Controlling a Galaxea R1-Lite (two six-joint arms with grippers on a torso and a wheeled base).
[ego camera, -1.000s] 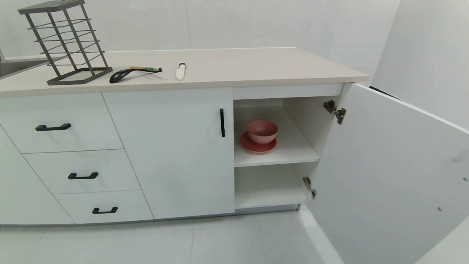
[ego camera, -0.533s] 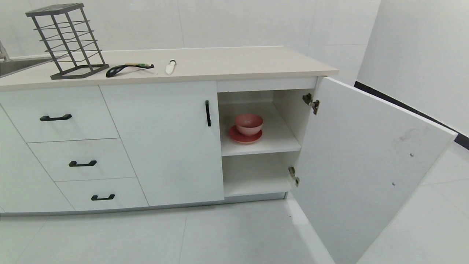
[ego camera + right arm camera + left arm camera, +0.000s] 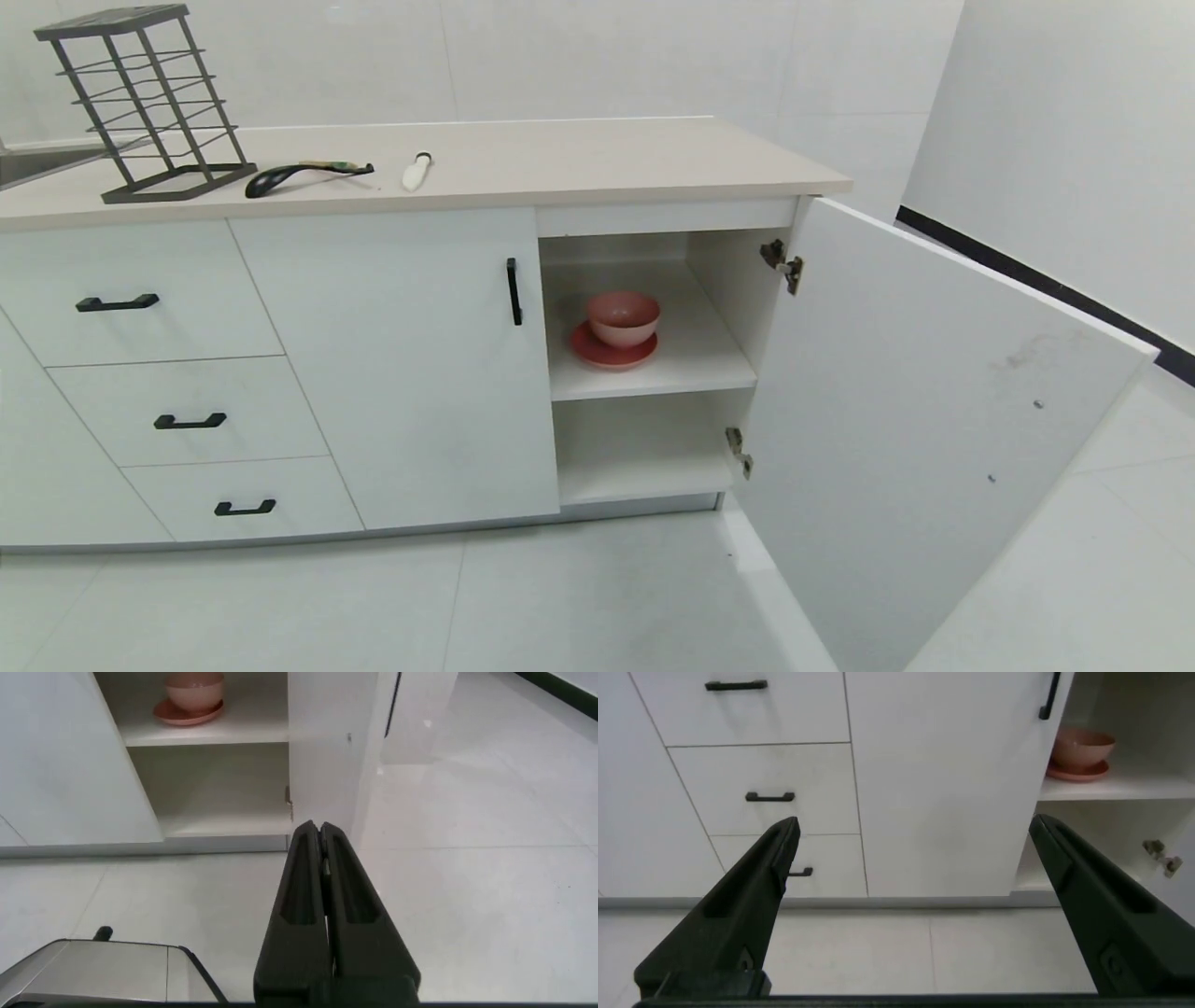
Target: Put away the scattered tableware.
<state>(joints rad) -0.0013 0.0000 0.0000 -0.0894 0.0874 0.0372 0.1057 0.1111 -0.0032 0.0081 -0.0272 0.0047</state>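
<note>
two arms low before the cabinet [image 3: 392, 355], left jaws spread wide, right jaws clenched empty

Pale pink bowl [image 3: 623, 315] on a deeper coral-red plate [image 3: 611, 358]; white cabinet door [image 3: 934, 420] with faint grey smudges; black drawer handles [image 3: 189, 421]; plain beige table [image 3: 607, 159]; dark grey wire rack [image 3: 140, 103]; black spoon [image 3: 280, 179] with a tan-and-green handle; left end effector [image 3: 915, 826] and right end effector [image 3: 320, 831] matte black; pale grey floor tiles [image 3: 560, 607].
</note>
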